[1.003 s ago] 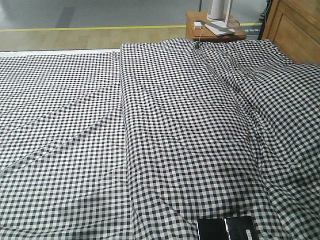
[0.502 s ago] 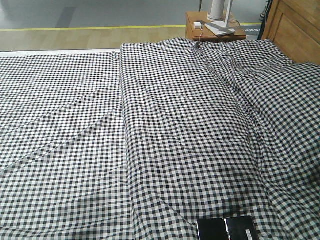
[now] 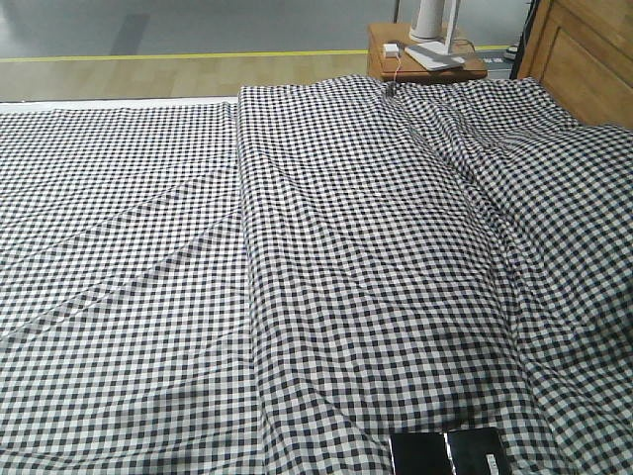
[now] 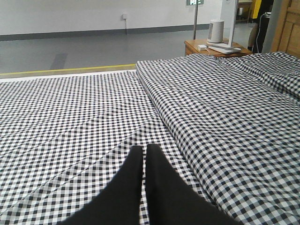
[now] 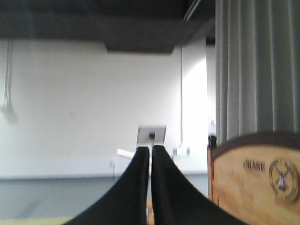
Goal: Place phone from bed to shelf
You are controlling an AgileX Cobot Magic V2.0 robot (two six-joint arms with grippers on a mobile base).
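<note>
The phone, a glossy black slab, lies flat on the bed at the bottom edge of the front view, right of centre on the black-and-white checked cloth. Neither gripper shows in that view. In the left wrist view my left gripper hangs low over the checked cloth, fingers pressed together and holding nothing. My right gripper is raised and points across the room, fingers together and empty. The phone is in neither wrist view. The shelf is out of view.
A small orange-brown bedside table with a white appliance stands beyond the bed's far corner. The brown wooden headboard rises at the right, close beside the right gripper. A long raised fold runs down the cloth.
A dark shadow at the bed's right edge deepened half a second ago and has since faded. The phone and cloth lie as before.
</note>
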